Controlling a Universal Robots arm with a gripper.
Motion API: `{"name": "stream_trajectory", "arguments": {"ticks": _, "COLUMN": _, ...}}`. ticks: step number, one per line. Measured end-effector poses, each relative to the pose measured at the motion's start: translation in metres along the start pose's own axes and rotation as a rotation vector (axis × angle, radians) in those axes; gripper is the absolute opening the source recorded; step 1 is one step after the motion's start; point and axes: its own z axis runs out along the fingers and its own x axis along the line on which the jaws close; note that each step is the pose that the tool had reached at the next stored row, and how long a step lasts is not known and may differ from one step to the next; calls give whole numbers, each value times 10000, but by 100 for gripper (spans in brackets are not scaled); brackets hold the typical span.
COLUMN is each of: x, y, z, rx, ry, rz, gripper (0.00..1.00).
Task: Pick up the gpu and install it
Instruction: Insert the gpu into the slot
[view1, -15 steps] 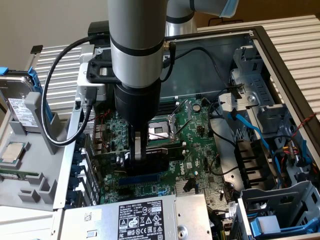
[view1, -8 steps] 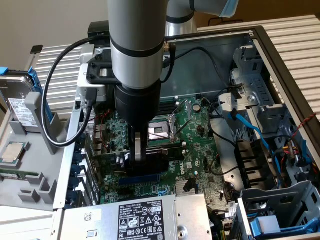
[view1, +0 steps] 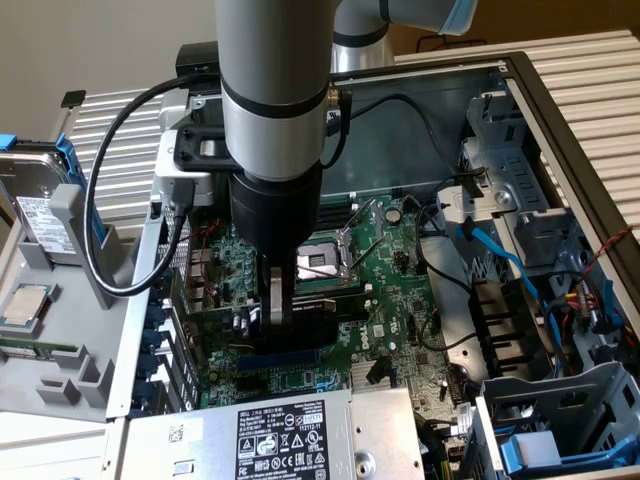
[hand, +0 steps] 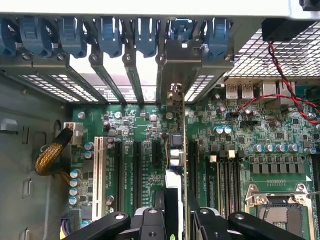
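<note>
Inside the open grey metal computer case (view1: 560, 110), the arm's black gripper (view1: 278, 300) stands upright over the large green motherboard (view1: 390, 290), its jaws part-way closed on the gpu (hand: 176, 165), a thin green circuit card held on edge between them. In the wrist view the card runs straight away from the black fingers (hand: 150, 220) toward the case's rear wall, its silver metal end bracket (hand: 182, 60) standing among the slot openings under the row of blue plastic retaining clips (hand: 110, 35). Long black expansion slots (hand: 136, 175) lie close on either side of the card, so sideways room is narrow. Whether its lower edge is seated in a slot I cannot tell; the fingers hide that part. In the exterior view the arm's black gripper (view1: 275, 90) covers the card's upper portion. A silver power supply with a black label (view1: 290, 440) borders the board near the gripper, and blue cables (view1: 500, 260) crowd the drive bays at the exterior view's right.
</note>
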Motion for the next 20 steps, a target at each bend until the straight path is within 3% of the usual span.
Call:
{"name": "stream_trajectory", "arguments": {"ticks": 4, "x": 1, "y": 0, "z": 0, "rx": 0, "ry": 1, "rz": 0, "gripper": 27}}
{"name": "stream_trajectory", "arguments": {"ticks": 9, "x": 1, "y": 0, "z": 0, "rx": 1, "ry": 72, "rz": 8, "gripper": 27}}
{"name": "stream_trajectory", "arguments": {"ticks": 20, "x": -7, "y": 0, "z": 28, "rx": 4, "ry": 75, "rz": 17, "gripper": 27}}
